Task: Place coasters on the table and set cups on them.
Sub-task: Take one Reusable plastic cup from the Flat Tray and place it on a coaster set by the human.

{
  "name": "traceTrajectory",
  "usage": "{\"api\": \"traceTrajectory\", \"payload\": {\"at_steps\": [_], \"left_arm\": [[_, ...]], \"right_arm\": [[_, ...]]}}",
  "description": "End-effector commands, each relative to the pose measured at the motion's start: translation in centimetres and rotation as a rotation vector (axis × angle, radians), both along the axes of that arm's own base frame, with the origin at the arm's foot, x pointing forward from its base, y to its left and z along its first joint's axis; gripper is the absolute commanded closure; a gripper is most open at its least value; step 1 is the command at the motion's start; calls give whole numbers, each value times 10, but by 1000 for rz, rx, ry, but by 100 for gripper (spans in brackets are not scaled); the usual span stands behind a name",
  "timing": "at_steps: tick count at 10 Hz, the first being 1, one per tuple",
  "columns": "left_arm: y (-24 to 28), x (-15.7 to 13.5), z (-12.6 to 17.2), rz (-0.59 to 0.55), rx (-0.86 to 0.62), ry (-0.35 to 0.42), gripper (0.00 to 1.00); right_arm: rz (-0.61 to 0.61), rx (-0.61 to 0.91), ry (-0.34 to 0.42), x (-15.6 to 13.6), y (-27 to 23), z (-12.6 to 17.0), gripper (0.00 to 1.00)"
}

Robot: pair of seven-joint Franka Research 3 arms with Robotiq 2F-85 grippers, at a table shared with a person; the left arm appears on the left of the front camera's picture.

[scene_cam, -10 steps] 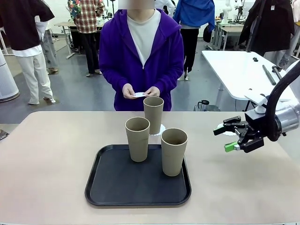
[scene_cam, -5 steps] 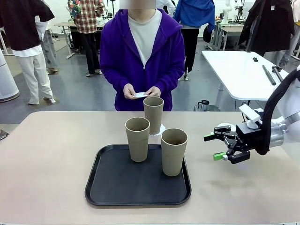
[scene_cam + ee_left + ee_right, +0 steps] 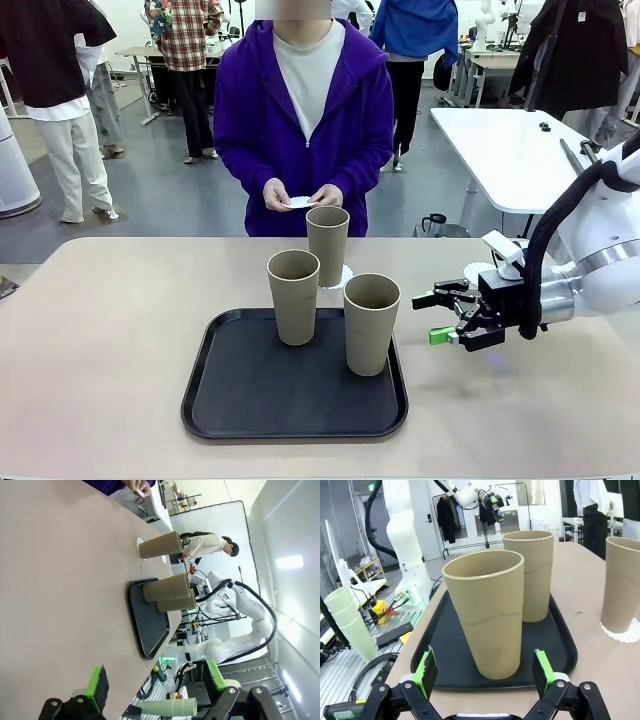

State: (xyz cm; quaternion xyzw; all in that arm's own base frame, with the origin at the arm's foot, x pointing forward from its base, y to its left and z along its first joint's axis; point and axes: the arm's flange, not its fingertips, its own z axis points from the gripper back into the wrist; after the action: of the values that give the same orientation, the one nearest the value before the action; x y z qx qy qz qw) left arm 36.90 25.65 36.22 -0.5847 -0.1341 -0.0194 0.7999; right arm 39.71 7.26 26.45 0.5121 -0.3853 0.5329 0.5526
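The right claw (image 3: 432, 317), wide open and empty, is facing the cup (image 3: 371, 325) at the tray's (image 3: 250, 392) right edge; centre the cup before closing.

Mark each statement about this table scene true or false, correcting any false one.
1. The left cup and the right cup stand on the black tray. True.
2. The far cup stands on the tray too. False: it stands on a coaster on the table, beyond the tray.
3. The right pincer is shut on the right cup. False: it is open, beside that cup and not touching it.
4. The person's hands hold a small white piece. True.
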Motion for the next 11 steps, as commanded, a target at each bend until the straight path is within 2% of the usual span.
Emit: {"api": "traceTrajectory", "payload": {"at_steps": [1, 3, 11], "left_arm": [[2, 0, 2, 1, 1, -1, 0], [2, 0, 2, 1, 1, -1, 0], [2, 0, 2, 1, 1, -1, 0]], "right_arm": [[-7, -8, 10, 6, 13, -5, 0], [-1, -9, 27, 10, 19, -9, 0], [37, -42, 9, 32, 51, -25, 0]]}}
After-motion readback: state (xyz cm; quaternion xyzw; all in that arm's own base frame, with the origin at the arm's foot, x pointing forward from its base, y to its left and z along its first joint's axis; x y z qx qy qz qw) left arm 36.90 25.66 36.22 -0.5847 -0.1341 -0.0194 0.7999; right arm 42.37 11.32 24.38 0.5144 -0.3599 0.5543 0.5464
